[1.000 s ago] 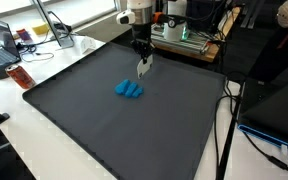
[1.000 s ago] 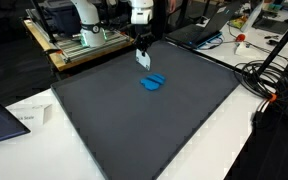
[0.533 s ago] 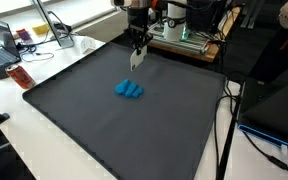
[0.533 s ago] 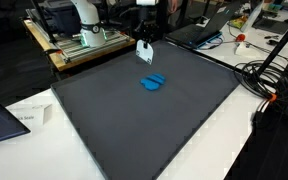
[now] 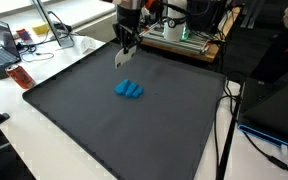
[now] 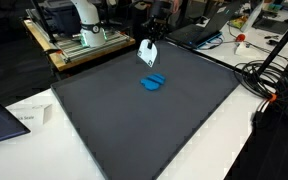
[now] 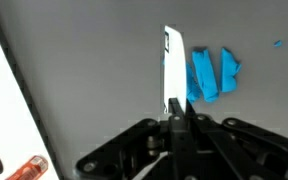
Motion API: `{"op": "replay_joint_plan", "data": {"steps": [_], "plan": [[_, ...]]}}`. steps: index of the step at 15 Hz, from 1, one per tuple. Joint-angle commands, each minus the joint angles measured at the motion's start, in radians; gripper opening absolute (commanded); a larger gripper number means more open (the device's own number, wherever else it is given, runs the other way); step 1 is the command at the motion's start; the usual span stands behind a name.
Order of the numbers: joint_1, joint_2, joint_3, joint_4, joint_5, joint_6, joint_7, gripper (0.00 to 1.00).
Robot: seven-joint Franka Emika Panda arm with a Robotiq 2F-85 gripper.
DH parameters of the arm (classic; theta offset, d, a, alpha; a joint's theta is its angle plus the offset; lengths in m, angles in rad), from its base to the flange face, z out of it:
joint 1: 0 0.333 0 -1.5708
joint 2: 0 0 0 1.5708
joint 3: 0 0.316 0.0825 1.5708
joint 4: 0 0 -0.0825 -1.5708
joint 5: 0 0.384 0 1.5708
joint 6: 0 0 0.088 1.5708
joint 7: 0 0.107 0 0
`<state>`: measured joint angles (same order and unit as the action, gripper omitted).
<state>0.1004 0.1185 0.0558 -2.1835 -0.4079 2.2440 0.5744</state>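
Note:
My gripper (image 5: 125, 47) hangs above the far part of the dark grey mat (image 5: 104, 130), shut on a thin white flat piece (image 5: 122, 60) that sticks out below the fingers. In the wrist view the white piece (image 7: 174, 65) stands edge-on between the shut jaws of the gripper (image 7: 174, 118). Several blue pieces lie on the mat nearer the middle, apart from the gripper; the same blue pieces show just beside the white piece in the wrist view. Both the held white piece (image 6: 148, 53) and the blue pieces (image 6: 152, 82) also appear in both exterior views.
A red-orange can (image 5: 20, 76) and a laptop (image 5: 0, 52) sit on the white table beside the mat. Electronics on a wooden bench (image 5: 189, 40) stand behind the arm. Cables (image 6: 269, 78) trail beside the mat, and papers (image 6: 26, 116) lie near its corner.
The gripper has risen and shifted sideways, away from the blue pieces, carrying the white piece with it. The blue pieces have not moved.

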Motion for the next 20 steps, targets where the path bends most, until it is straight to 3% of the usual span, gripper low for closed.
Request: {"op": "replay_joint_plan", "data": {"steps": [1,5,8,9,14,20], "plan": [[0.056,0.131,-0.016,0.149,-0.138,-0.101,0.191,0.01],[0.119,0.236,-0.031,0.252,-0.218,-0.186,0.333,0.01],[0.151,0.304,-0.032,0.317,-0.221,-0.257,0.359,0.01],[0.130,0.253,-0.024,0.254,-0.189,-0.205,0.326,0.04],[0.146,0.300,-0.029,0.299,-0.195,-0.231,0.340,0.01],[0.233,0.434,-0.043,0.470,-0.229,-0.500,0.441,0.01]]}}
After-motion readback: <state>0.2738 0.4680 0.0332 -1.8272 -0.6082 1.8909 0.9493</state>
